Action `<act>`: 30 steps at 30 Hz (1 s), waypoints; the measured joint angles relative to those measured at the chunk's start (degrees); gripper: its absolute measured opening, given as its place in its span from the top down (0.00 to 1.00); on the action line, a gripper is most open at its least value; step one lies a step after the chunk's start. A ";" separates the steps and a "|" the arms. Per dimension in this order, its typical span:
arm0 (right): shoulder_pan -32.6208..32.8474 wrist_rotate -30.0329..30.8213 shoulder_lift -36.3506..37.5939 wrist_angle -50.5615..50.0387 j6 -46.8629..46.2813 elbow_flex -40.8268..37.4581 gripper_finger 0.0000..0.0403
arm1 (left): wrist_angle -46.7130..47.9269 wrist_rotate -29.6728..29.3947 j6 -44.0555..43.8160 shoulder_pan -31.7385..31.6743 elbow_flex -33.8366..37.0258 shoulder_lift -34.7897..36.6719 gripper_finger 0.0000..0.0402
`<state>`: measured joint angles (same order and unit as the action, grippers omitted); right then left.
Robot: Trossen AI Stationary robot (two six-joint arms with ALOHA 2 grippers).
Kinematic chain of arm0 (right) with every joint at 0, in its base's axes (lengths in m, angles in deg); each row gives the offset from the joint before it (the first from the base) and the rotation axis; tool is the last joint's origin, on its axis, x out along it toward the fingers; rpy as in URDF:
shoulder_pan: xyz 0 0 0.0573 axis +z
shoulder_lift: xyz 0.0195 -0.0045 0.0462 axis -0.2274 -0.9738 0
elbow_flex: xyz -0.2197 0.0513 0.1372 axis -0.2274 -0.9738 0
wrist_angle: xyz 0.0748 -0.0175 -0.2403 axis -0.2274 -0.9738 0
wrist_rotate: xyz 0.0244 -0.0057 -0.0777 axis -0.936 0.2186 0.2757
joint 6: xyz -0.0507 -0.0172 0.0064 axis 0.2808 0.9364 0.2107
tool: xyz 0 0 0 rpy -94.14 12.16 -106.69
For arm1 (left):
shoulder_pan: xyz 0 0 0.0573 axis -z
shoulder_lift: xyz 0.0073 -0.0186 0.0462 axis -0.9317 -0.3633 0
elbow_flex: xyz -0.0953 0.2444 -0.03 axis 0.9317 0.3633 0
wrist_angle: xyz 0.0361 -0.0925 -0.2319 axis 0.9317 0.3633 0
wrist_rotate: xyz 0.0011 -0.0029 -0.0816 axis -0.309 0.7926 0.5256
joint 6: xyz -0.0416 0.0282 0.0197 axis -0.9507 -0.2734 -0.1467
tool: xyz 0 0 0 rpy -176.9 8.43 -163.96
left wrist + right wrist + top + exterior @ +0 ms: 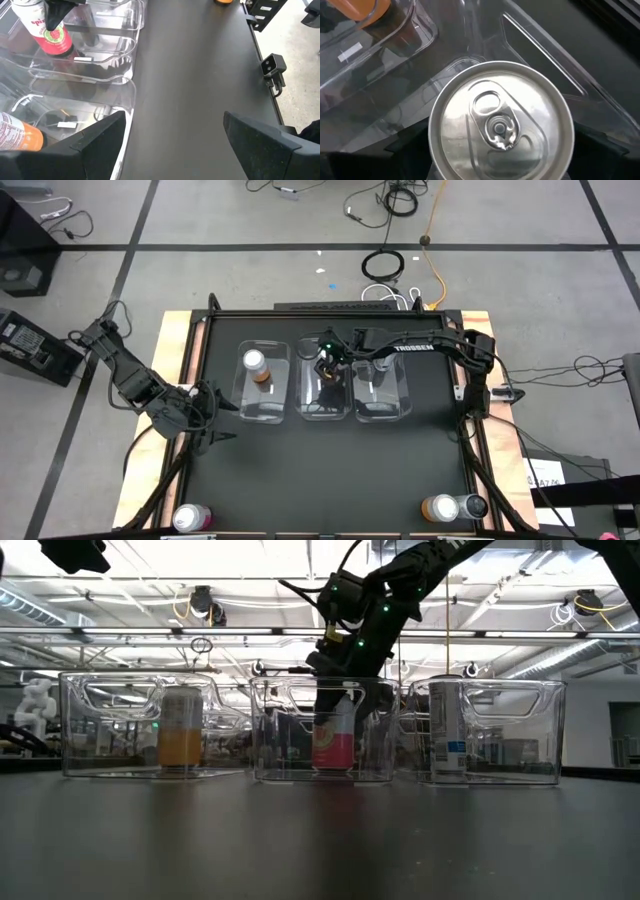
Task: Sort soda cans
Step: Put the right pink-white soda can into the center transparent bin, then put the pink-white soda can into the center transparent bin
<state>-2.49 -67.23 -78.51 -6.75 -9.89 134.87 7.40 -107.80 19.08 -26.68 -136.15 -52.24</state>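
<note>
Your clear plastic middle bin [306, 412] holds the upright pink soda can with the silver top [334, 740] — directly beneath the right claw [327, 366], whose fingers flank it; whether they grip, you cannot tell. Left claw [213, 418] waits spread, empty, left of that bin.

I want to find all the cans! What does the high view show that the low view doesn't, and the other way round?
Only the high view shows the cans standing at the table's near edge: a pink can with a silver top, an orange one and a dark one, plus the left end effector waiting left of the bins.

Only the low view shows the room's ceiling beams.

Both show three clear plastic bins, each with a can: orange, pink, silver, with the right end effector over the middle one.
</note>
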 joint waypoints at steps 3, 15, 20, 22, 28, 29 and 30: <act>-0.02 0.11 0.61 -0.89 0.80 -0.07 0.12 | 0.00 0.00 0.02 0.00 0.00 0.00 0.14; -0.04 0.38 4.78 -2.10 0.99 -0.07 0.11 | 0.08 -0.02 0.07 -0.02 0.00 0.00 0.14; -0.04 0.61 6.78 -3.54 0.68 -0.07 0.11 | 0.06 -0.02 0.07 0.00 0.00 -0.02 0.14; -0.04 0.68 8.06 -3.94 0.70 -0.07 0.11 | 0.00 -0.02 0.07 0.00 0.00 0.00 0.14; -0.01 0.49 11.99 -4.93 -0.15 -0.07 0.11 | 0.00 -0.02 0.04 0.00 0.00 0.00 0.14; 0.23 0.07 12.80 -4.90 -0.84 -0.07 0.11 | -0.02 -0.02 0.04 0.00 0.00 0.00 0.14; 0.45 -0.34 13.50 -4.86 -1.70 -0.07 0.11 | 0.00 -0.02 0.04 0.00 0.00 -0.02 0.14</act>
<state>-2.04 -67.57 -65.00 -11.61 -11.59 134.79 7.40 -107.82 19.13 -26.68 -136.15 -52.26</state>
